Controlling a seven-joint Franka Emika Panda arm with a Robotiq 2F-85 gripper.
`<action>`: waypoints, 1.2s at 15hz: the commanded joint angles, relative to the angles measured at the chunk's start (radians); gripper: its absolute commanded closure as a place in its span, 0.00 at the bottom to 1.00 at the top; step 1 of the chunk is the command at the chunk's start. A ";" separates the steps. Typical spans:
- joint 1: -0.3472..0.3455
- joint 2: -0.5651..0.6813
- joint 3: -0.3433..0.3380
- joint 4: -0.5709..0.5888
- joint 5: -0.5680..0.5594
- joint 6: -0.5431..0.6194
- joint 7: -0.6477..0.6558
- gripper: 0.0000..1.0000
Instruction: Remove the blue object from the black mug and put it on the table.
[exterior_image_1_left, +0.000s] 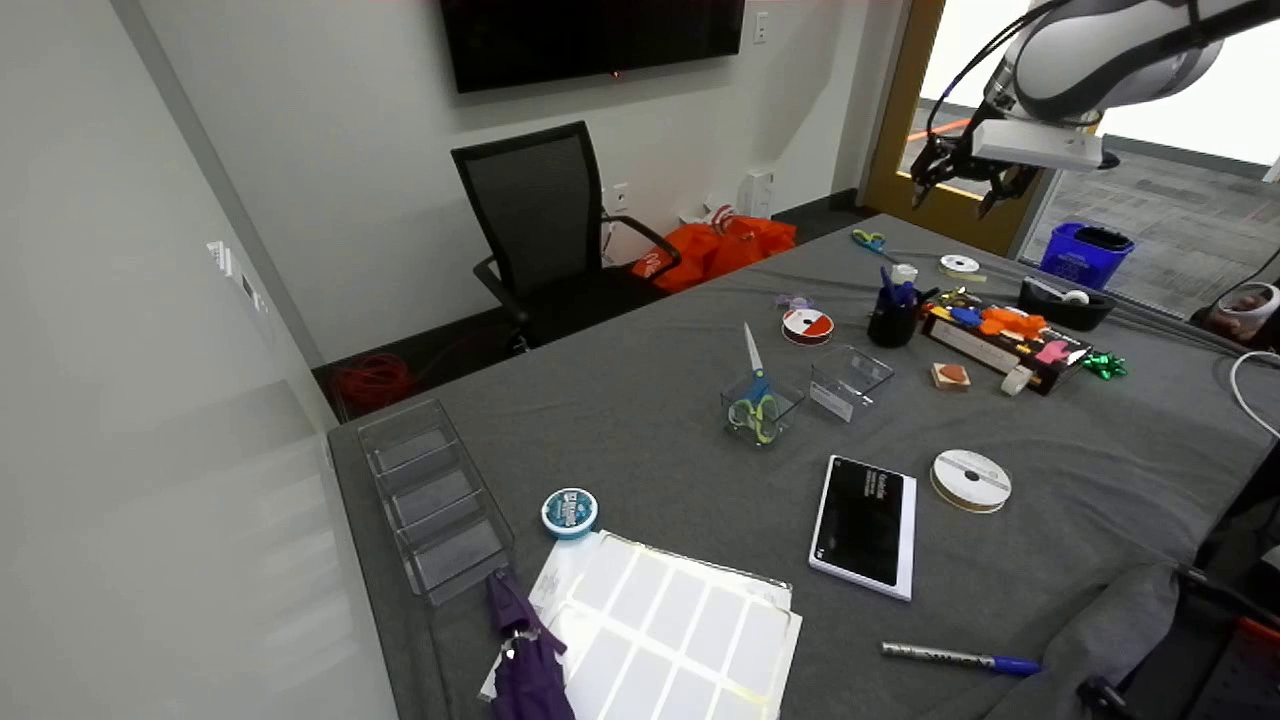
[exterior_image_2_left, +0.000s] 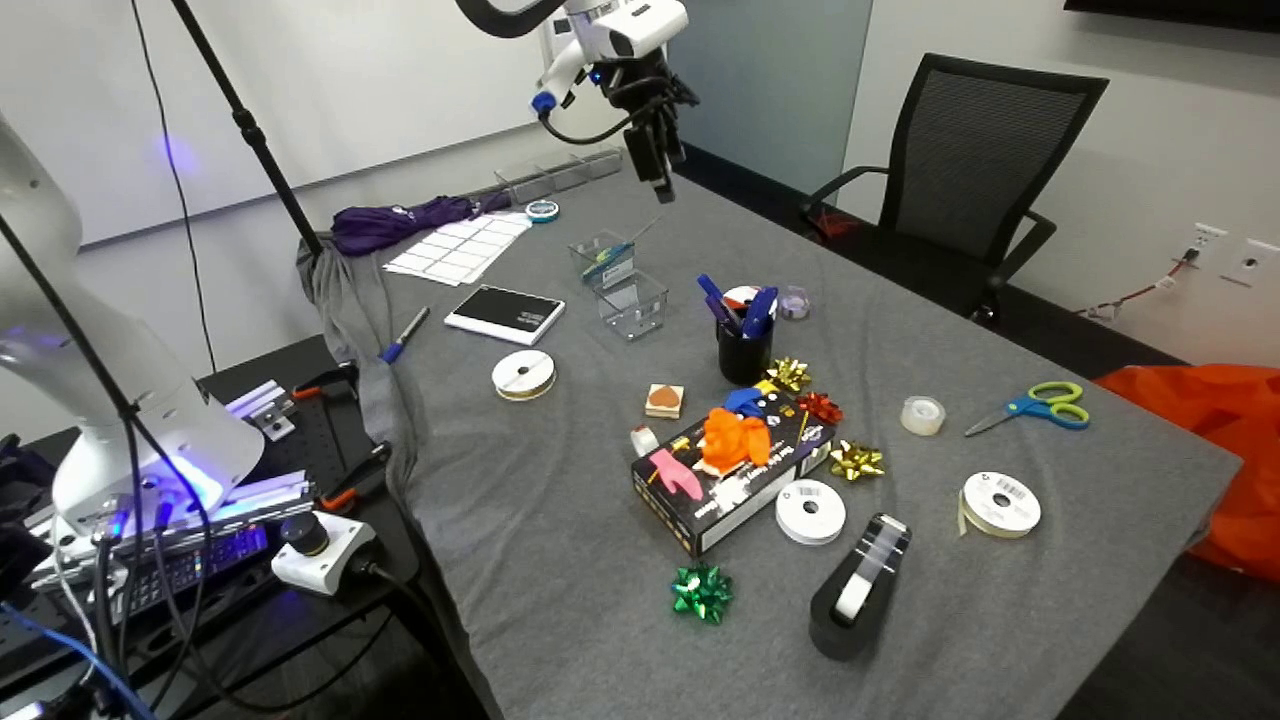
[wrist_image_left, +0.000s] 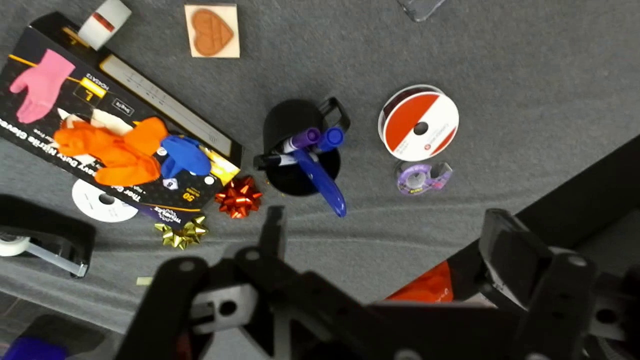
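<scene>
The black mug (wrist_image_left: 292, 120) stands on the dark grey table (wrist_image_left: 525, 100); it also shows in both exterior views (exterior_image_1_left: 893, 324) (exterior_image_2_left: 744, 358). It holds several markers. A blue marker-like object (wrist_image_left: 324, 184) leans out over the rim in the wrist view, and shows in an exterior view (exterior_image_2_left: 760, 312). A blue-capped marker (wrist_image_left: 331, 139), a purple one (wrist_image_left: 307, 137) and a black one (wrist_image_left: 275, 160) are beside it. My gripper (wrist_image_left: 385, 212) is open and empty, fingers wide apart. It hangs well above the table in both exterior views (exterior_image_1_left: 952, 200) (exterior_image_2_left: 662, 190), touching nothing.
A glove box (exterior_image_2_left: 730, 470) with small gloves on top lies close to the mug. A red ribbon spool (wrist_image_left: 422, 125), purple tape (wrist_image_left: 417, 179) and red bow (wrist_image_left: 239, 197) surround it. A tape dispenser (exterior_image_2_left: 860, 590), clear trays (exterior_image_2_left: 632, 305) and tablet (exterior_image_1_left: 865, 525) lie further off.
</scene>
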 joint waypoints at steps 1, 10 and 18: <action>0.005 0.054 0.002 0.093 -0.028 -0.100 0.033 0.00; 0.006 0.112 0.006 0.216 -0.024 -0.182 0.047 0.00; -0.004 0.194 0.001 0.291 -0.017 -0.187 0.056 0.00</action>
